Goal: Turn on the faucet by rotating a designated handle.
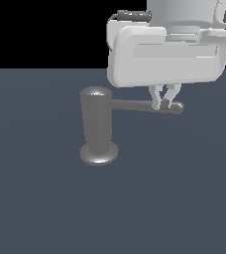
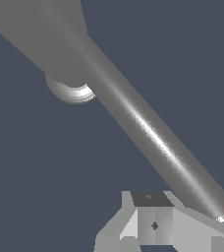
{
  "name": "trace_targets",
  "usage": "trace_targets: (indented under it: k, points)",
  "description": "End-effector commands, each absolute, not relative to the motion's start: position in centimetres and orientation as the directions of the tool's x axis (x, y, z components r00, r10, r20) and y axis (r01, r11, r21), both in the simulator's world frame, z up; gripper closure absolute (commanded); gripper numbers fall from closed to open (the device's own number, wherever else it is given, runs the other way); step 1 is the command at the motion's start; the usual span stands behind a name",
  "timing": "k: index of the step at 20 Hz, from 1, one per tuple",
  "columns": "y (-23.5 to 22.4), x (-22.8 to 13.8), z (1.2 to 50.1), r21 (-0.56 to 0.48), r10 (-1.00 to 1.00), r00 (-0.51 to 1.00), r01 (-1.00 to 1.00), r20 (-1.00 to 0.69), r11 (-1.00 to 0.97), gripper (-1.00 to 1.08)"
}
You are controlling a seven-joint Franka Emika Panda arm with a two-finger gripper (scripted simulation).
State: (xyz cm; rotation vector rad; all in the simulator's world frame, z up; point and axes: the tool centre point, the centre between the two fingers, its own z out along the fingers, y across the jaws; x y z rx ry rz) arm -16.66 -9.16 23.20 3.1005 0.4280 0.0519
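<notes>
The faucet is a dull grey upright cylinder on a round disc base. In the wrist view its body and base fill one corner. The handle is a thin rod pointing toward the exterior view's right and ending in a rounded tip. In the wrist view the handle runs diagonally across the picture. My gripper comes down from above near the rod's rounded end. Its fingers are together, with nothing between them. They sit right beside the rod, and I cannot tell whether they touch it.
A flat dark blue-grey floor spreads under everything. The arm's large white hand body hangs over the handle's outer half.
</notes>
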Motion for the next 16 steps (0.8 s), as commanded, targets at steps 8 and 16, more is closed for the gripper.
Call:
trace_targets:
  k: [8,16]
  points:
    - [-10.3,-14.7,23.1,0.014,0.264,0.964,0.264,0.028,-0.964,1.08]
    - [-11.4,-12.4,22.9,0.011,0.26,0.965,0.26,0.023,-0.966,1.08]
